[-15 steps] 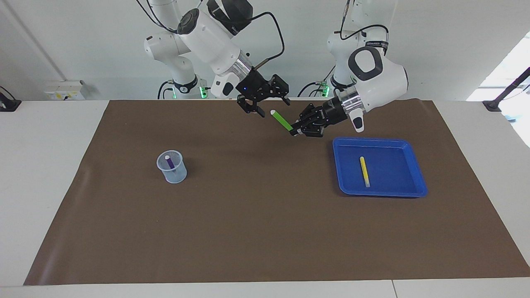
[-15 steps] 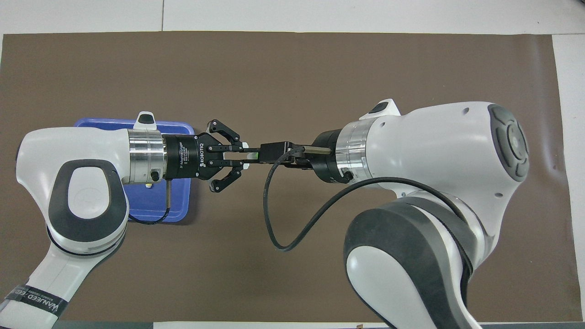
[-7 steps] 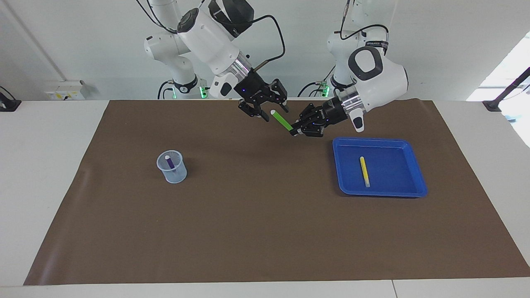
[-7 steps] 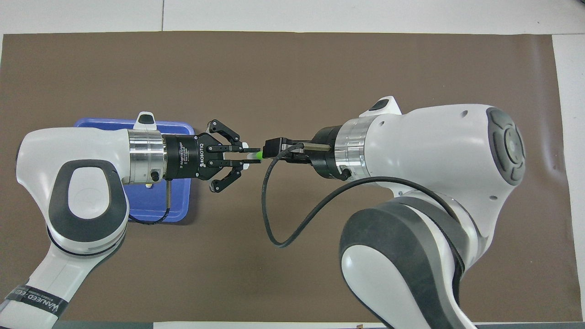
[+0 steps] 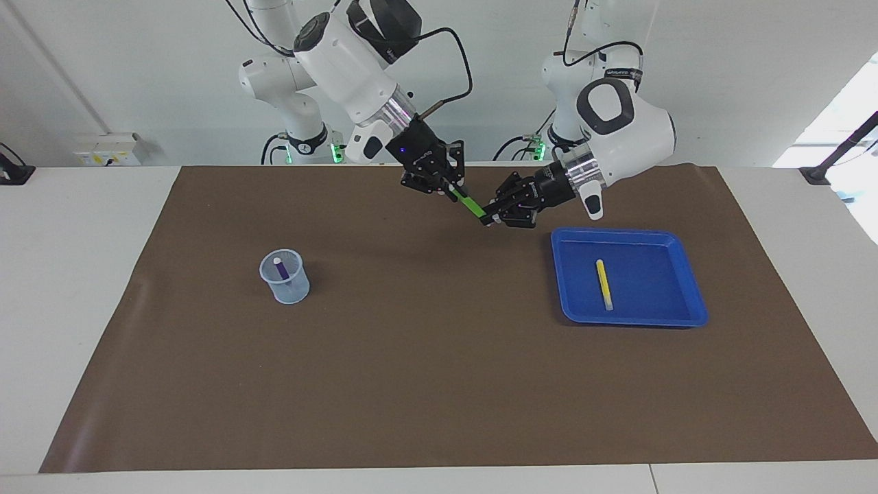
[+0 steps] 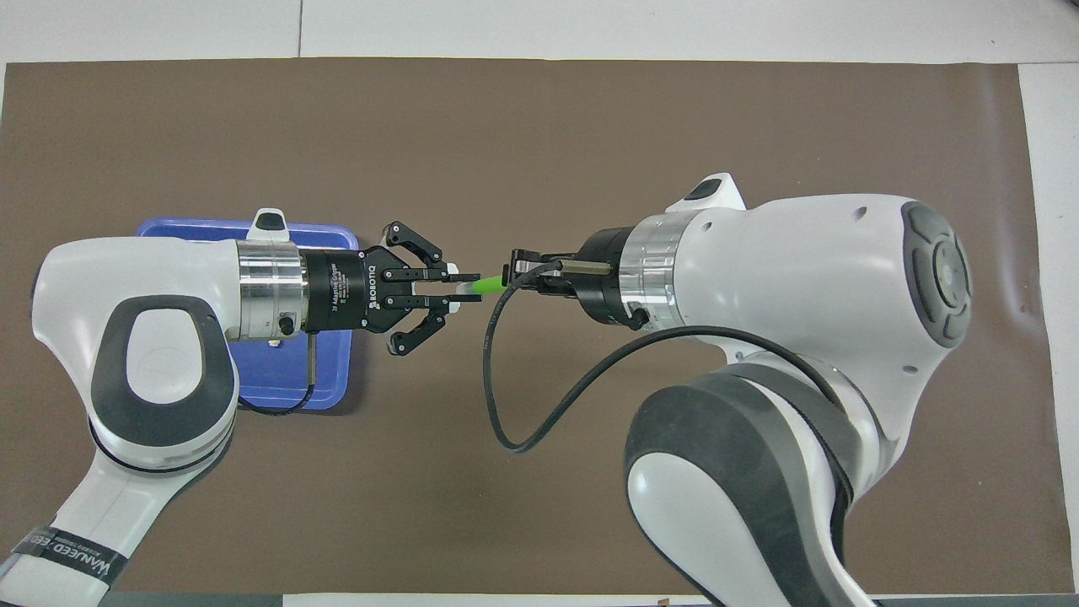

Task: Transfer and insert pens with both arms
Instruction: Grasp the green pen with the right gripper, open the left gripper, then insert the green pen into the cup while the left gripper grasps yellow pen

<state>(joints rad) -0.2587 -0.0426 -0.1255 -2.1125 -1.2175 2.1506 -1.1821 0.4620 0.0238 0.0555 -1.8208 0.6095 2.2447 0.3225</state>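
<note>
The cap end of the green pen (image 5: 468,201), bare a second ago, is now enclosed by the right gripper (image 5: 442,186), whose fingers have narrowed onto it. A handover is judged to be under way. The lower end is gripped by the closed left gripper (image 5: 492,215), in the air above the mat near the robots' edge of the table. The yellow pen (image 5: 603,283) is left in the blue tray (image 5: 675,319); the purple pen (image 5: 281,268) is stood in the cup (image 5: 286,284).
</note>
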